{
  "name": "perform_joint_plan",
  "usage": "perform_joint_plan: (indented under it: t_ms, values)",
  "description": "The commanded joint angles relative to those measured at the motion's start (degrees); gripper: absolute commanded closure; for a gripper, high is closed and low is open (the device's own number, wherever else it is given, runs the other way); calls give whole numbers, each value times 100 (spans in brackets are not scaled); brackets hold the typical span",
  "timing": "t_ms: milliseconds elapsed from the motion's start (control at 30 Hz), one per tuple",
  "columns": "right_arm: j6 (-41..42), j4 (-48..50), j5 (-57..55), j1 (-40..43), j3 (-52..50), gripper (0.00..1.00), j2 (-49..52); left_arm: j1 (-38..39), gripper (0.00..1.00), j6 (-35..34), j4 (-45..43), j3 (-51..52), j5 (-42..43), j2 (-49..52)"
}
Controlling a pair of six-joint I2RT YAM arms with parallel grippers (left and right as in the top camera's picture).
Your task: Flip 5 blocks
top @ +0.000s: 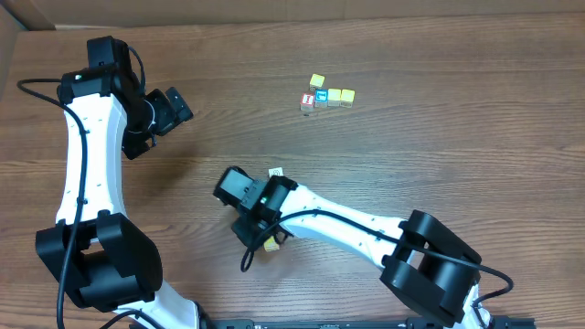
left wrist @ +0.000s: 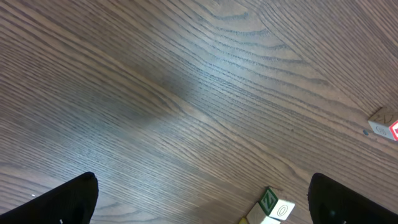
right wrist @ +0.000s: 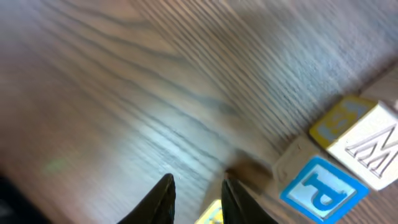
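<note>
My right gripper [right wrist: 200,193] stands with its jaws narrowly apart, and a plain yellow block [right wrist: 211,215] sits between them at the frame's bottom edge. Overhead, that yellow block [top: 271,245] shows under the right gripper [top: 267,238] near the table's middle. Just right of the fingers lie a blue "P" block [right wrist: 323,190] and a whitish block [right wrist: 373,149] with an outlined letter. A green "Z" block [left wrist: 268,200] and a whitish "O" block [left wrist: 283,210] lie low in the left wrist view. My left gripper [left wrist: 202,202] is wide open over bare wood, at the far left overhead [top: 174,108].
A cluster of other cubes, a red-lettered cube [top: 308,100] with yellow cubes [top: 335,96] and a blue-faced cube [top: 321,95], sits at the back centre. The red-lettered cube [left wrist: 385,126] also shows at the left wrist view's right edge. The right arm [top: 366,228] crosses the front.
</note>
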State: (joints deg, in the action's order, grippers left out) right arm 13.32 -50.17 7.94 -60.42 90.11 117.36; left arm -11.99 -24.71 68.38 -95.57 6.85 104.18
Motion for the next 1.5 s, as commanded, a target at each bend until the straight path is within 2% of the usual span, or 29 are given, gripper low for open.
perform_joint_plan:
  t_ms: [0, 100, 267, 333, 767, 1267, 1467]
  values:
    - [-448, -146, 186, 4, 385, 72, -376, 55, 0, 46, 13, -11, 4, 50]
    - [-896, -358, 205, -28, 393, 72, -411, 55, 0, 46, 13, -11, 4, 50]
    - [-1351, -894, 201, -175, 356, 92, -238, 55, 0, 46, 13, -11, 4, 50]
    - [-1517, -984, 199, -289, 319, 95, -140, 55, 0, 46, 15, -11, 4, 50]
    - [-1161, -306, -645, -662, 284, 96, 487, 55, 0, 46, 15, -11, 4, 50]
    - [-1161, -590, -1143, -444, 212, 96, 621, 55, 0, 46, 13, -11, 4, 50]
    - [-1163, -695, -1001, -308, 234, 96, 619, 55, 0, 46, 13, -11, 4, 50]
